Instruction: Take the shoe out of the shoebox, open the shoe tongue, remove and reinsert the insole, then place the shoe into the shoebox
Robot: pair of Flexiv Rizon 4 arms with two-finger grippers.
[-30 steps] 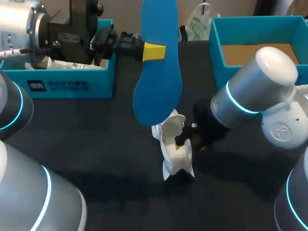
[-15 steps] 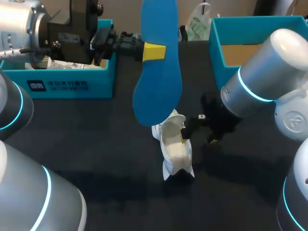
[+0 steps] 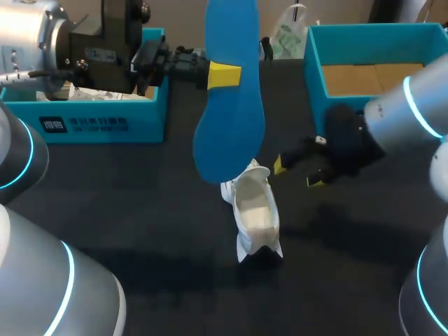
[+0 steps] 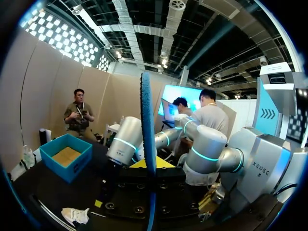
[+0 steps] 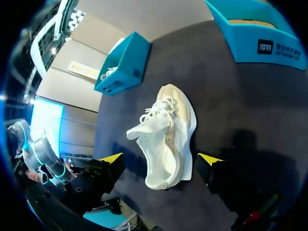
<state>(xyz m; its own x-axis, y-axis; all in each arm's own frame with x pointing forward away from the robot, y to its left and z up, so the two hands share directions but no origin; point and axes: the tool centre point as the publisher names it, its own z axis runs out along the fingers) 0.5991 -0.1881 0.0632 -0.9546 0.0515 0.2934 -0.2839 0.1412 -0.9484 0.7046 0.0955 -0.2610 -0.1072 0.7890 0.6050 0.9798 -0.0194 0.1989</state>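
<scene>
The right arm (image 3: 413, 105) had just pulled back: a second before, its gripper sat down in the mouth of the shoe, and it had since swung up and off to the right, well clear of it. The left arm (image 3: 42, 35) had not stirred in that time. From where I stood that looked like the insole-out step finished and the shoe let go, with reinsertion the likely next job. Nothing was steadying the shoe then.

On the dark surface (image 3: 140, 210) the two teal boxes stood at the far side. The left shoebox (image 3: 91, 126) had white paper in it, and the right shoebox (image 3: 315, 70) showed a bare cardboard floor.

The blue insole (image 3: 231, 105) hung upright in the air over the middle of the surface. Its lower end was above the shoe, though whether they touched I could not tell.

The white shoe (image 3: 255, 217) lay on the surface, apart from both boxes, its opening wide and pale inside, as it had a second before.

The left gripper (image 3: 224, 75) was clamped across the insole, one yellow tip showing on the near face. The right gripper (image 3: 297, 173) stood wide open and empty, hovering just right of the shoe and touching nothing. In its wrist view the shoe lay below and between its spread tips.
</scene>
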